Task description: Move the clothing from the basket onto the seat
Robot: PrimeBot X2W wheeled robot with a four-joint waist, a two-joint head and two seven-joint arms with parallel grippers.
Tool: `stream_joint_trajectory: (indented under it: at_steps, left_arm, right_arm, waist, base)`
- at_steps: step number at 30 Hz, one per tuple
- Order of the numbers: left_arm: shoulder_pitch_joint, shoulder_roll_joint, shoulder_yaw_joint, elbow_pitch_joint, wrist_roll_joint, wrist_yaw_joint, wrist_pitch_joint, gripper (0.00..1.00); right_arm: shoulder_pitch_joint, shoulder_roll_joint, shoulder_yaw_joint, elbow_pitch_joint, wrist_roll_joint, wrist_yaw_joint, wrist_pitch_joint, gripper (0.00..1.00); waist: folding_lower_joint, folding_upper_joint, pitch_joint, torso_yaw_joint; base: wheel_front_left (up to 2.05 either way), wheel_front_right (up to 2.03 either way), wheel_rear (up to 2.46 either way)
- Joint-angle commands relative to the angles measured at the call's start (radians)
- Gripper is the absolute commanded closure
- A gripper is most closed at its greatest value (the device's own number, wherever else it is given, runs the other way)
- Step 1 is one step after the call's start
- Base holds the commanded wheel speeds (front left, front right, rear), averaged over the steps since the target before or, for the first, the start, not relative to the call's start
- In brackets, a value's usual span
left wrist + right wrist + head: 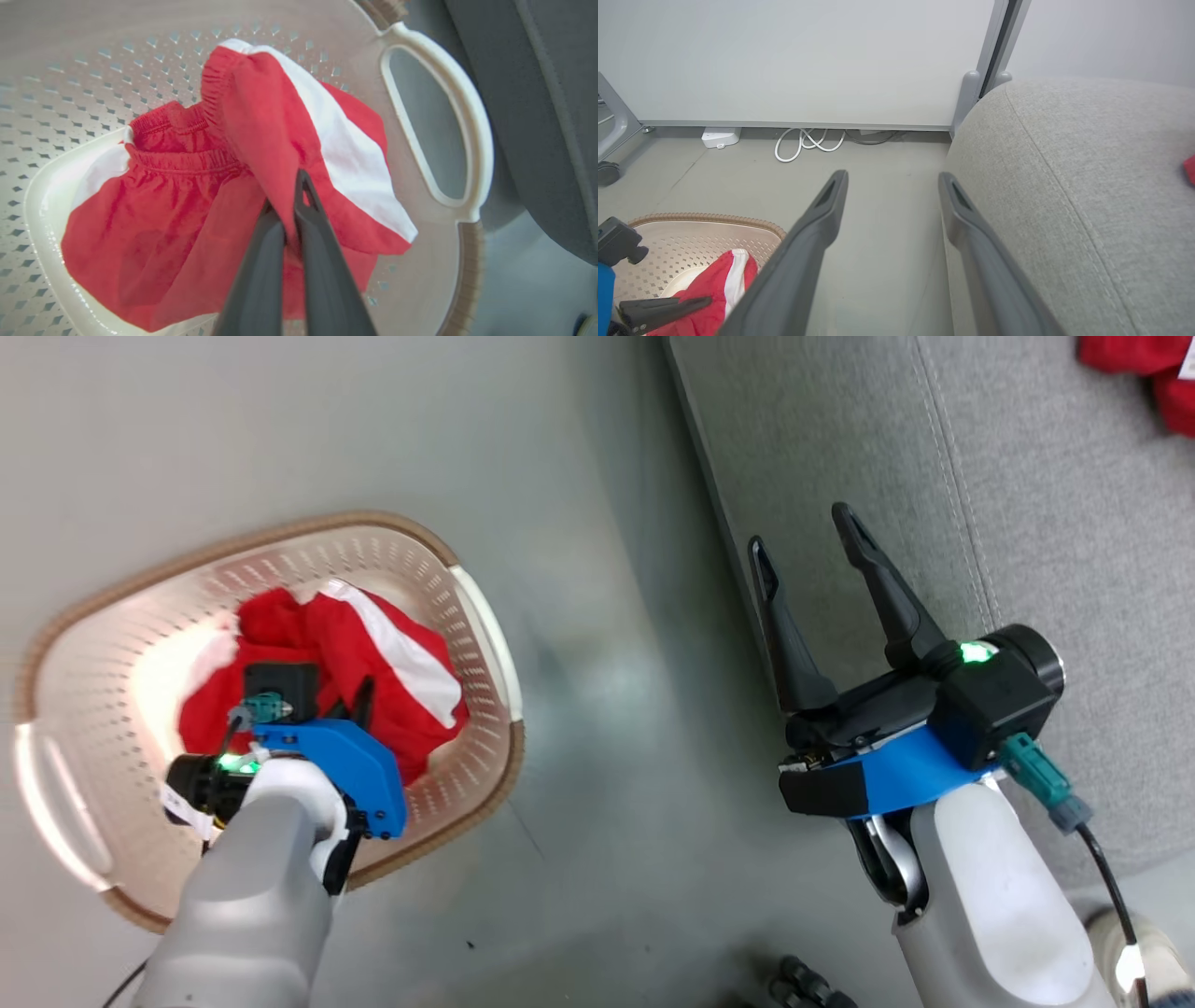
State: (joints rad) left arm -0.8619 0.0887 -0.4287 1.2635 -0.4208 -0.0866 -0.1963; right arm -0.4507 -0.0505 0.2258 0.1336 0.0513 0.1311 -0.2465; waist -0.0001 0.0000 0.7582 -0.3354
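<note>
**Left gripper** (287,200) — you see its fingers closed narrowly on a fold of the red garment (154,219), which is pinched between them and rises in a peak. The rest of that garment, red with a broad white stripe and a gathered waistband, lies on the bottom of the basket (280,527). The basket stands on the grey floor (607,709), near the seat (1074,523) but apart from it.

**Right gripper** (798,529) — its fingers stand wide apart and hold nothing. In your head view they lie over the seat's edge nearest the basket. In the right wrist view one finger shows against the floor and the other against the cushion's rounded side.

A second red garment (1144,364) lies on the seat at the upper right corner of your head view, well apart from both grippers.
</note>
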Motion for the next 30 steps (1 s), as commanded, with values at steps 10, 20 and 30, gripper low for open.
stream_joint_trajectory:
  at_steps: [10,20,30]
  left_arm:
    - [0.07,-0.037,-0.079,-0.041,-0.014,-0.037,-0.042,1.0]
    - [0.139,-0.037,-0.288,-0.268,-0.164,-0.045,0.016,1.0]
    - [0.094,-0.037,-0.442,-0.436,-0.335,-0.029,0.056,1.0]
  right_arm:
    - [0.081,-0.005,-0.012,0.051,-0.034,-0.001,0.049,0.0]
    - [0.208,-0.022,-0.029,0.064,-0.019,-0.001,0.098,0.0]
    - [0.306,-0.026,-0.035,0.039,-0.008,-0.001,0.149,0.0]
  waist:
    - [0.0001,0.0,-0.341,0.175]
    - [0.0001,0.0,-0.601,0.249]
    - [0.0001,0.0,-0.732,0.302]
  base:
    - [0.0,0.0,0.0]
    - [0.0,0.0,0.0]
    - [0.0,0.0,0.0]
